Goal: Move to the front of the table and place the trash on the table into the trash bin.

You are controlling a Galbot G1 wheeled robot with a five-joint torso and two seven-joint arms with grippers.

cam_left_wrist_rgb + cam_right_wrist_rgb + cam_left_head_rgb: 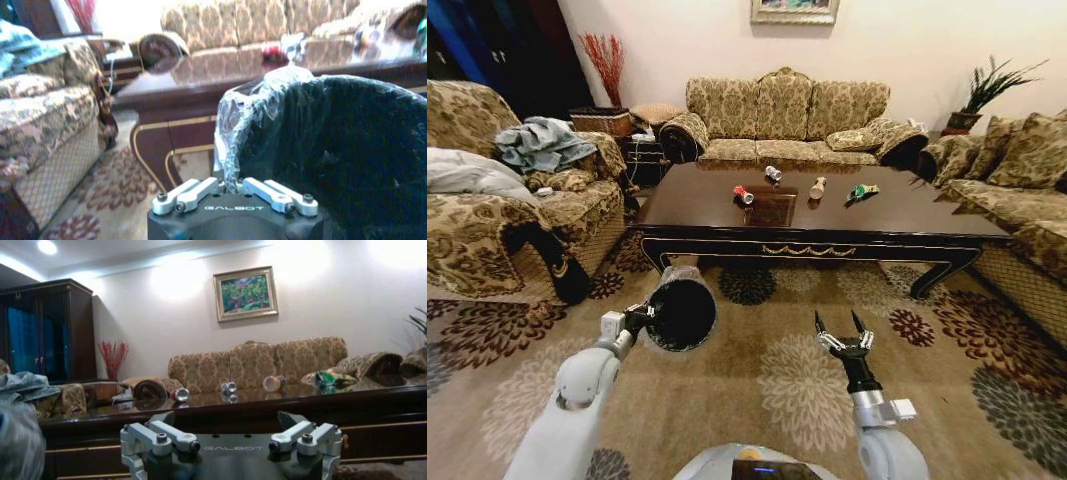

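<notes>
The left gripper (639, 318) is clamped on the lined rim of the trash bin (681, 315), carrying it low over the carpet, presumably so it is on hand for the drop; the right gripper (845, 332) hangs beside it, jaws spread and holding nothing. Beyond them, on the coffee table (907, 215) near its centre inlay, lie the red-and-white can (743, 194), silver-white piece (773, 174), tan bottle (818, 188) and green wrapper (861, 191), all untouched.

The dark wood tabletop (907, 205) is gleaming glossy; the trash bin (347, 150) is showing matt black under a crinkly clear plastic liner (250, 107).
</notes>
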